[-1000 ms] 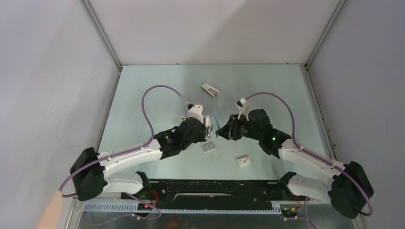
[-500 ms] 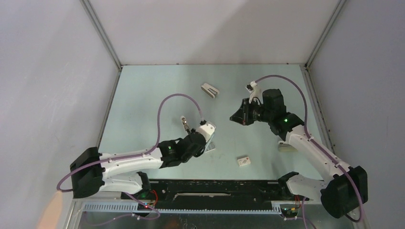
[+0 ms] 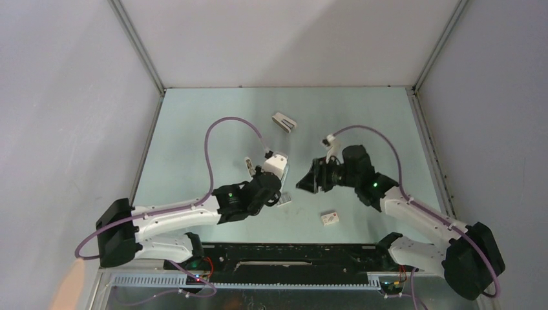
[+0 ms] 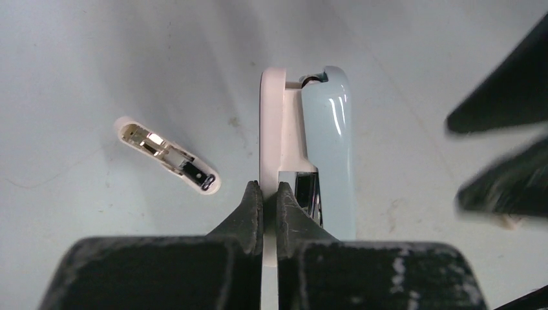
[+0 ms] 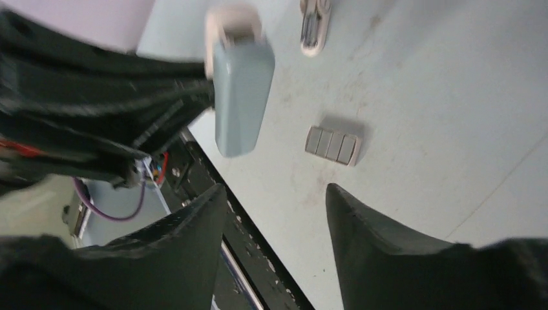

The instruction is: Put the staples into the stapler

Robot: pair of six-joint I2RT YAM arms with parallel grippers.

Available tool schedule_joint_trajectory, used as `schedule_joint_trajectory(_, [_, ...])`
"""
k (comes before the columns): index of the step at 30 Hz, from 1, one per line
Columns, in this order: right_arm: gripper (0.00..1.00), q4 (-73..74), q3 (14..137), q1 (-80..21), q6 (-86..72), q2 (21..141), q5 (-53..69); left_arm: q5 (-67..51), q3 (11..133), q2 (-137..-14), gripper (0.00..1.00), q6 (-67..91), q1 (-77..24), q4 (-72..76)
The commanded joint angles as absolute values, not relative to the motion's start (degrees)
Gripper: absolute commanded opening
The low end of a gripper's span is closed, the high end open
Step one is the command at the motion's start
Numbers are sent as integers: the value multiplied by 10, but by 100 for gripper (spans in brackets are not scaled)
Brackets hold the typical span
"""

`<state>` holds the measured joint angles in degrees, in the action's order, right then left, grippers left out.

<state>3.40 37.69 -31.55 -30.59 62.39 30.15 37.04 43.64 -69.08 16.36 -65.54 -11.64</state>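
Right end effector spread, empty. Small grey ribbed metal staples block lies flat on pale surface just ahead, long axis spanning the jaw gap. Left end effector pinches slim grey-green stapler close by.

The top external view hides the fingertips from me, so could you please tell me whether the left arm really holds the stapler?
Observer: Yes. In the left wrist view the left fingers are pinched shut on the white edge of the stapler.
Operator: Thank you. Is the right arm carrying the staples?
Observer: No. In the right wrist view the right fingers stand apart with nothing between them, and the staples lie on the table.
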Motion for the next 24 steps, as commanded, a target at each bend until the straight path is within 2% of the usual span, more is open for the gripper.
schedule_joint_trajectory(1, [64,-101,341,-388,-352,618,208,370,463,-681,0,258,-636,-90])
schedule_joint_trajectory(5, [72,-158,327,-414,-376,649,207,318,453,-665,0,291,-618,-67])
schedule_joint_trajectory(12, [74,-219,333,-447,-385,704,188,294,456,-669,0,317,-617,-67])
schedule_joint_trajectory(18, [65,-222,348,-447,-381,738,199,288,452,-658,0,324,-615,-66])
schedule_joint_trajectory(22, [54,-222,352,-448,-384,757,212,277,447,-653,0,324,-613,-56])
schedule_joint_trajectory(24, [45,-214,356,-448,-380,757,214,273,446,-655,0,320,-613,-55])
